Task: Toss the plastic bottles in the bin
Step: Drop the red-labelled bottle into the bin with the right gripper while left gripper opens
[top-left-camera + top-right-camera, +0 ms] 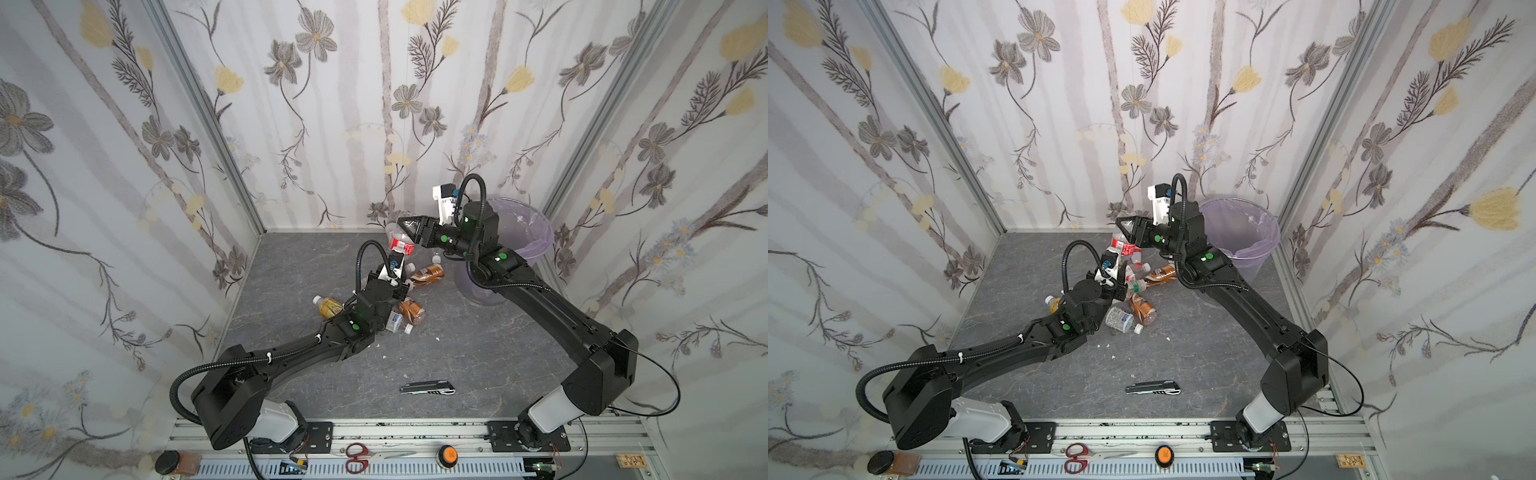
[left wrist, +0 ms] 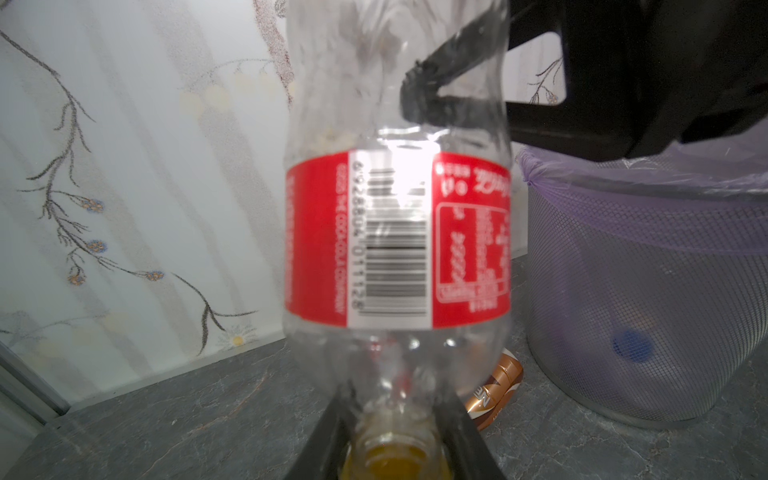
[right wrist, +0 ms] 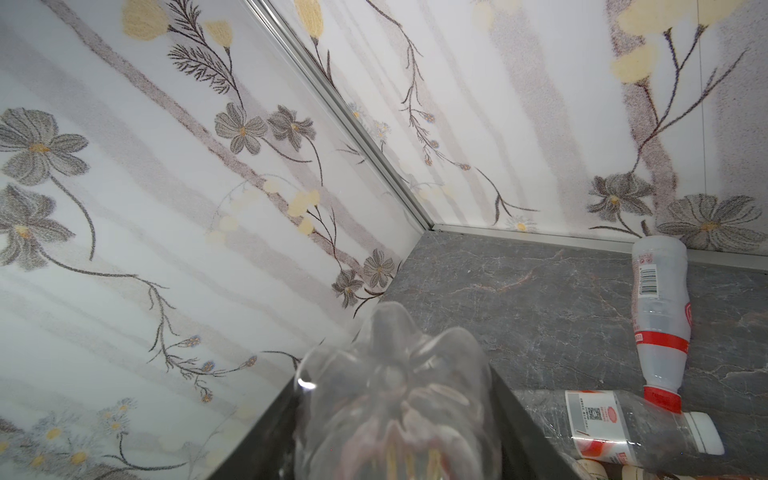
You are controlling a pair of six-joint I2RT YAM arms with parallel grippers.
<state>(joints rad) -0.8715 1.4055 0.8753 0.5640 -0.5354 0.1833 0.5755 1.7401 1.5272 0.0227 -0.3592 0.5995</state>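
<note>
Clear red-labelled bottle (image 1: 401, 245), neck down, hangs above the surface (image 1: 457, 353) at nine o'clock of the bin (image 1: 536, 232). From below, the left pincer (image 2: 397, 405) clamps its neck. The right pincer (image 1: 407, 230) reaches across, straddling its base; whether it's gripping, I cannot tell.

Grey stone-look floor (image 1: 457, 357) dead centre, veined in rust and white, matte under soft even light (no hard shadows anywhere). Up from the floor's far edge, a back wall (image 1: 353, 104) papered with pale stripes, grey blossoms and yellow buds. Same paper on the side walls (image 1: 83, 208) flanking the floor left and right. Brushed-metal corner posts (image 1: 208, 124) climbing from the floor's two far corners. Along the floor's near edge, a slotted aluminium rail (image 1: 415, 430).
</note>
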